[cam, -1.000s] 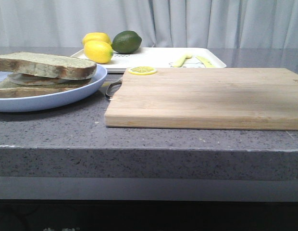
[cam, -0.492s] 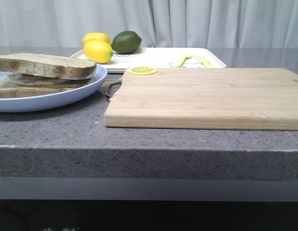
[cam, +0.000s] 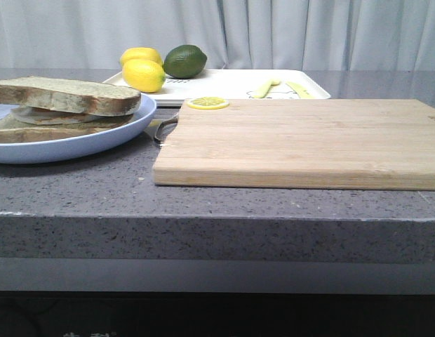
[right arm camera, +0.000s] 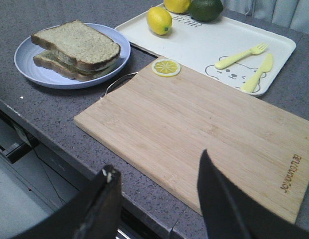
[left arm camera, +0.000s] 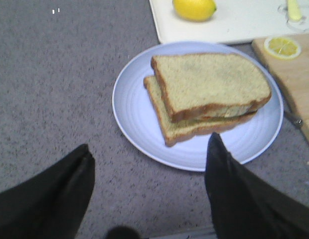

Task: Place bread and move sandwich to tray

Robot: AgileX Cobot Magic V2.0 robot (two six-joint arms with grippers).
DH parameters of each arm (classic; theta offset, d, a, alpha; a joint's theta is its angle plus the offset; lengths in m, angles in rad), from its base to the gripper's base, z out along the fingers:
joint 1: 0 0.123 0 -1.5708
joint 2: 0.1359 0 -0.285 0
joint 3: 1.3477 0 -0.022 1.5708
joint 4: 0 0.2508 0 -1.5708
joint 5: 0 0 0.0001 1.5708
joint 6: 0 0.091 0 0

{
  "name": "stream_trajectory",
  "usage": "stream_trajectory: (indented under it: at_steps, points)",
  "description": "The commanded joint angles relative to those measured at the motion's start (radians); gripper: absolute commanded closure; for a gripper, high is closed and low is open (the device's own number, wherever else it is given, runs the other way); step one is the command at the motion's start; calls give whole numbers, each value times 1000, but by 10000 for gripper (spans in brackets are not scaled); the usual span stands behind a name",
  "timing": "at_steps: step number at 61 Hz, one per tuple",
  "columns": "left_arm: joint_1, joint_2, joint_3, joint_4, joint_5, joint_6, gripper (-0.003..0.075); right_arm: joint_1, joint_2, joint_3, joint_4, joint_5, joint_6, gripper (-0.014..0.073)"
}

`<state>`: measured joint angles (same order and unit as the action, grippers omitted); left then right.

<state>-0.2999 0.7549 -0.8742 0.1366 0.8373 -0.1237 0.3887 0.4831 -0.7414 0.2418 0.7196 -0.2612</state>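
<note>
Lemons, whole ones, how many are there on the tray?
2. One lemon sits at the tray's near-left corner, the other lemon behind it beside the lime. The lemon slice on the board isn't counted.

Bread (cam: 63, 95) lies flat as top slice of sandwich (cam: 59, 112), on pale blue plate (cam: 119, 130) at left of grey countertop (cam: 203, 210). Wooden cutting board (cam: 302, 144) sits centre-right, metal handle (cam: 163, 128) just beside plate rim. Lemon slice (cam: 208, 103) on board's far-left corner. White tray (cam: 231, 84) behind board w/ two lemons (cam: 143, 74), one lime (cam: 184, 61), yellow utensils (cam: 280, 88).
</note>
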Motion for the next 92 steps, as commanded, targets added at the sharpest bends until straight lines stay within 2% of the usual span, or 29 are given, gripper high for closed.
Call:
stream_trajectory:
  at_steps: [1,15,18,27,34,42,63,69,79,88,92]
  points:
    - [19,106,-96,17,49,-9,248,-5,6,-26,5,-71,-1,211]
    - [163,398,-249,-25,125,35,248,-5,6,-26,5,-72,-1,211]
    - [208,448,-272,-94,126,84,248,-5,6,-26,5,-72,-1,211]
    - [354,580,-315,-434,124,305,248,-5,6,-26,5,-72,-1,211]
    - [412,643,-321,-615,122,411,248,-5,6,-26,5,-72,-1,211]
    - [441,709,-321,-714,121,452,248,-5,6,-26,5,-72,-1,211]
    - [444,835,-321,-790,83,454,255,-5,6,-26,5,-72,-1,211]
    - [444,852,-321,-792,83,454,322,-5,6,-26,5,-72,-1,211]
    - [444,859,-321,-799,83,454,545,-5,6,-26,5,-72,-1,211]
    - [444,859,-321,-809,86,454,713,-5,6,-26,5,-72,-1,211]
    - [444,857,-321,-822,92,454,741,-5,6,-26,5,-72,-1,211]
